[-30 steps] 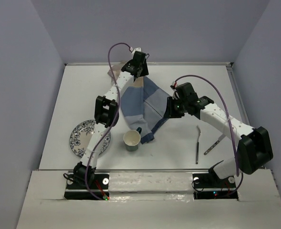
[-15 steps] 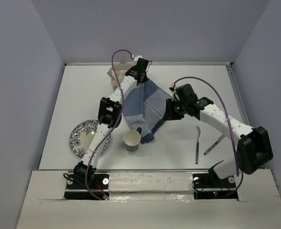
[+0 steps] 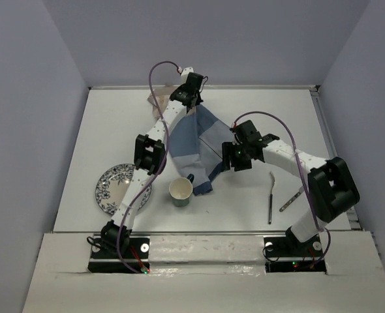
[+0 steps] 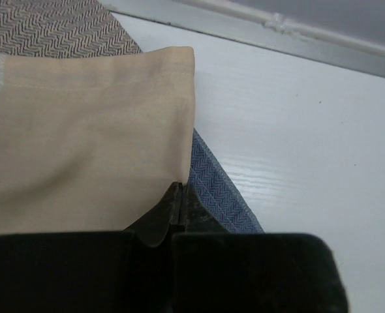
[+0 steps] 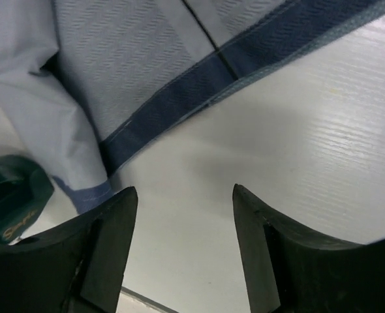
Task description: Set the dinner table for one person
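The blue-and-beige striped cloth mat point(image 3: 199, 140) lies rumpled in the middle of the dinner table point(image 3: 114, 130). My left gripper point(image 3: 190, 98) is at the mat's far corner, shut on the folded beige edge point(image 4: 81, 130), and its tips point(image 4: 178, 187) meet where the beige layer lies over the blue weave. My right gripper point(image 3: 226, 162) is open just off the mat's right edge, with only bare table point(image 5: 297, 130) between its fingers point(image 5: 111, 235). The mat's dark blue border point(image 5: 179, 98) runs ahead of them.
A cream cup with a green outside point(image 3: 181, 192) stands at the mat's near tip and shows at the left of the right wrist view point(image 5: 6, 195). A blue patterned plate point(image 3: 114, 186) sits near left. Two pieces of cutlery point(image 3: 269, 199) point(image 3: 290, 201) lie near right.
My left gripper has shut on the mat's far beige edge. My right gripper has opened wide, come down beside the mat's right edge and shifted slightly towards the near side.
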Available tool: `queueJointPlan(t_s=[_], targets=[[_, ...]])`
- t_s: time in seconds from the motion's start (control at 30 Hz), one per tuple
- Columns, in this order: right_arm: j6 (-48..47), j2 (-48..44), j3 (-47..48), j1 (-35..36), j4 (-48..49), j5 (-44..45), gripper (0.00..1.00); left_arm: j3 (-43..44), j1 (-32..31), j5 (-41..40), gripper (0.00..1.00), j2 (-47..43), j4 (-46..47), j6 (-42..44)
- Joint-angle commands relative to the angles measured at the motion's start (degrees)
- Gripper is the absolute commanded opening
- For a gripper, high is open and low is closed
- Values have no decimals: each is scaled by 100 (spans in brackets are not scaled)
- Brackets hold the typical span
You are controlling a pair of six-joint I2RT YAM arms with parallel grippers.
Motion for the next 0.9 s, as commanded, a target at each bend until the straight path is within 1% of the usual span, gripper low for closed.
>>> queueJointPlan(t_s=[0.0,0.1,0.13,0.17,0.23,0.27,0.3,0.33,0.37,0.4,0.43,0.47,0.5,0.53,0.57,0.6,0.67,0.7,0.73,0.77,0.8,0.87], targets=[[186,323,224,-238,224,437,71,395,145,-91,0,-698,9,8],[309,596,374,-309,391,551,72,317,312,41,0,-1066,-140,8],[362,840,522,-361,461,630,72,221,356,85,0,-1190,-219,-18],[397,999,611,-362,506,700,70,-146,443,146,0,-1347,-220,-18],[476,1446,891,-414,663,867,66,-561,540,279,0,-1840,-158,-9],[494,1588,997,-466,734,894,60,-928,645,305,0,-2154,-149,17],[485,1712,1103,-467,787,911,56,-1123,707,331,0,-2323,-123,43],[494,1913,1339,-537,909,990,50,-1299,769,349,0,-2464,-88,61],[503,2011,1463,-616,962,1025,42,-1710,822,384,0,-2631,-62,96],[512,2107,1594,-703,1006,1052,31,-1940,927,437,0,-2945,8,114],[512,2309,1892,-704,1042,1139,10,-2169,971,446,0,-3105,44,140],[520,2406,2051,-791,1051,1253,3,-2667,989,446,0,-3281,70,184],[520,2520,2227,-844,1060,1280,0,-2985,1007,376,0,-3639,88,280],[494,2617,2403,-906,1060,1281,0,-3328,1024,393,0,-3834,201,316],[494,2723,2570,-1046,1060,1272,0,-4062,1016,411,0,-4063,298,351],[459,2898,2885,-1134,1060,1298,0,-4426,1016,411,0,-4474,499,395],[389,3092,3220,-1449,1051,1368,0,-5103,1024,402,0,-4906,737,413],[319,3293,3596,-1582,1042,1386,0,-5681,1033,428,0,-5291,956,395],[301,3382,3809,-1714,1025,1247,0,-5921,1033,454,0,-5452,1010,369],[275,3487,4046,-1967,990,1150,0,-6350,1042,524,0,-5732,1054,316],[144,3662,4544,-2057,946,1140,0,-6589,1033,629,0,-5883,1194,168],[-32,3813,5117,-2180,604,1131,0,-7082,1042,753,0,-6146,1344,-43]])
